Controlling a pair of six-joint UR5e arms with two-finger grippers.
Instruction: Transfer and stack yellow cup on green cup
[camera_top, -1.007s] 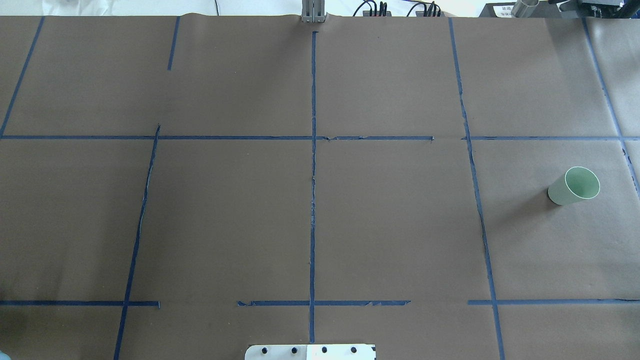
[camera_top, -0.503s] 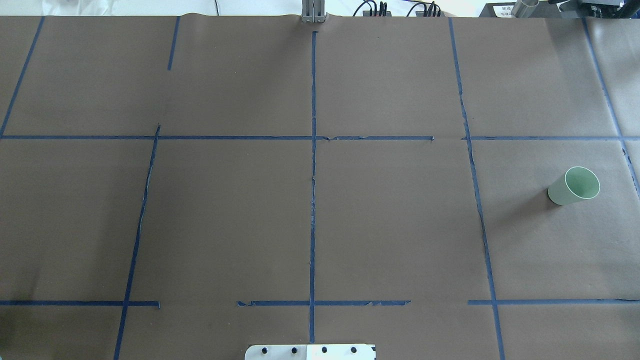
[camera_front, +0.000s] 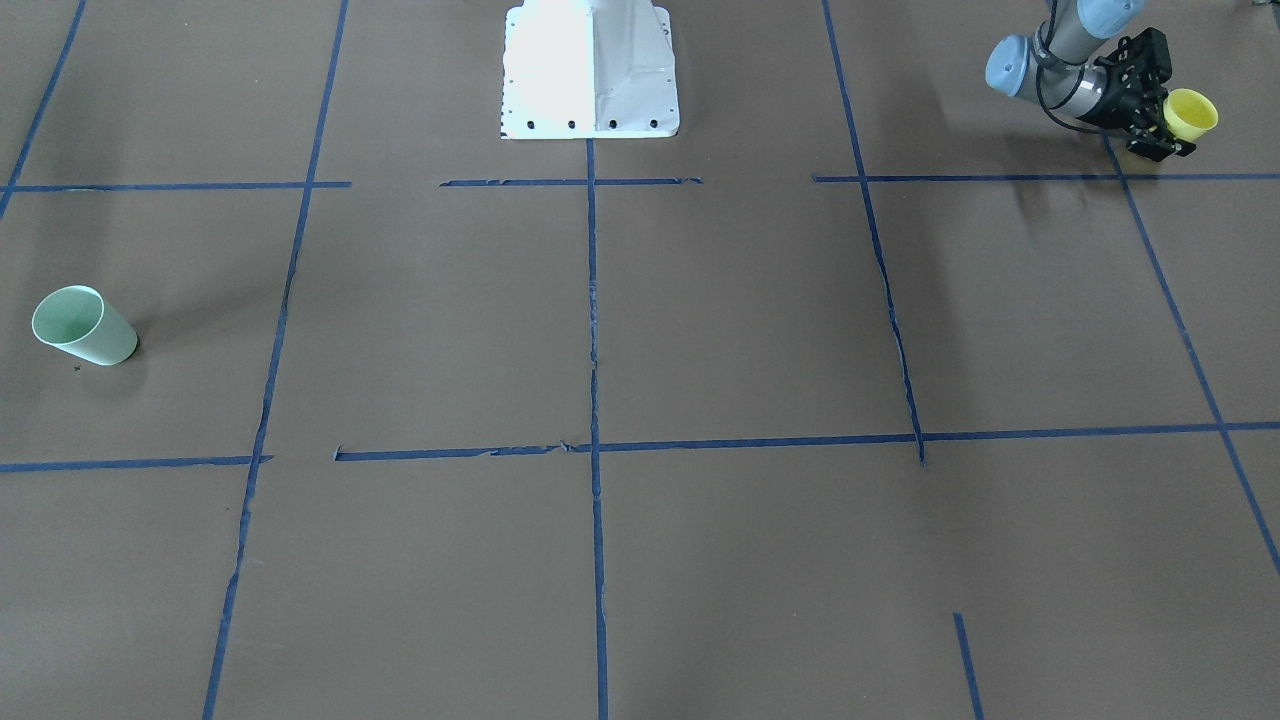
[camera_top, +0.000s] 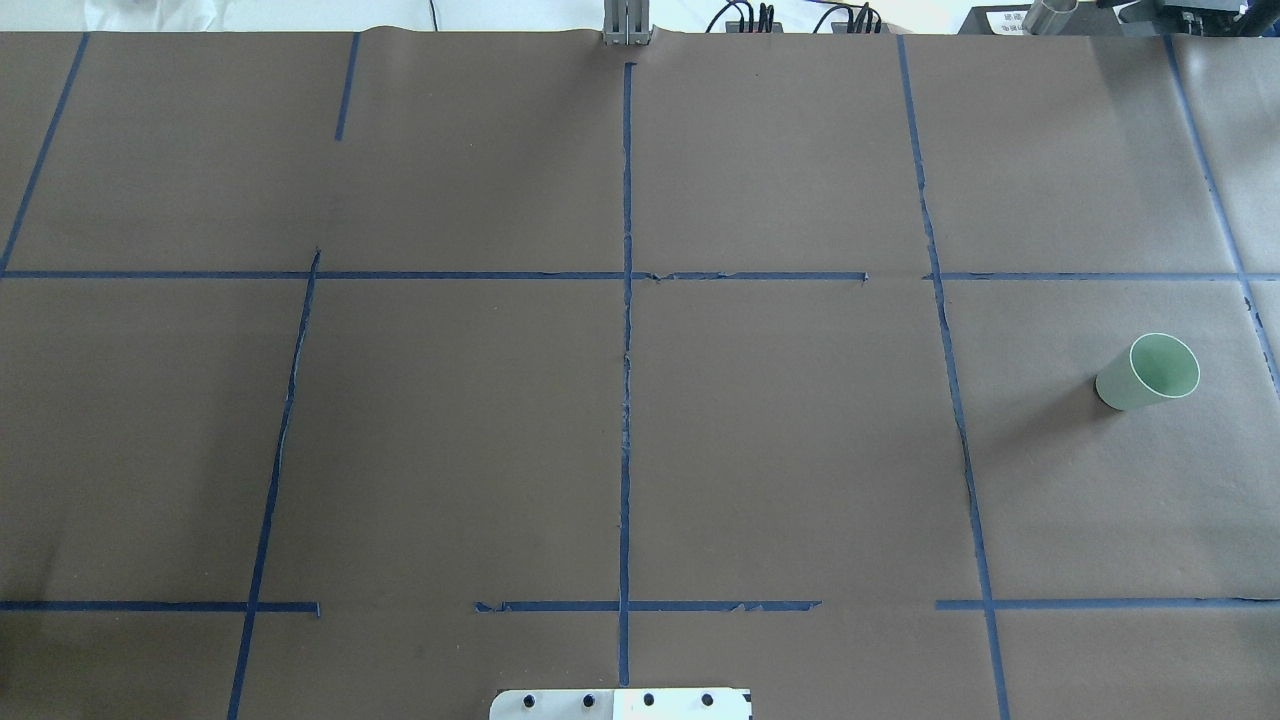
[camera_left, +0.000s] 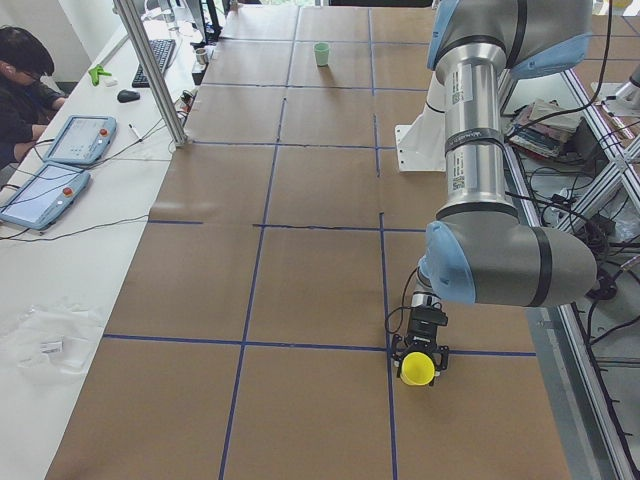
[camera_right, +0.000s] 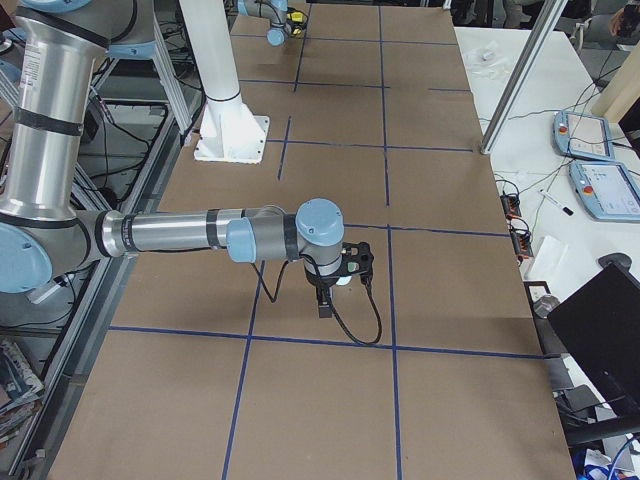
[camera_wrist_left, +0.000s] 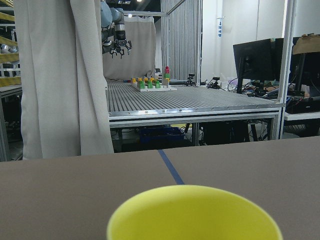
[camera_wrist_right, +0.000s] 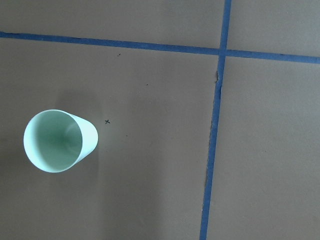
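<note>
The green cup has not moved; far from it, the left gripper starts to close around the yellow cup.

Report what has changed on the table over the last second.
Nothing visibly changed. In the overhead view the green cup stands upright on the same spot at the right of the table, and no arm shows in that view then or now.
</note>
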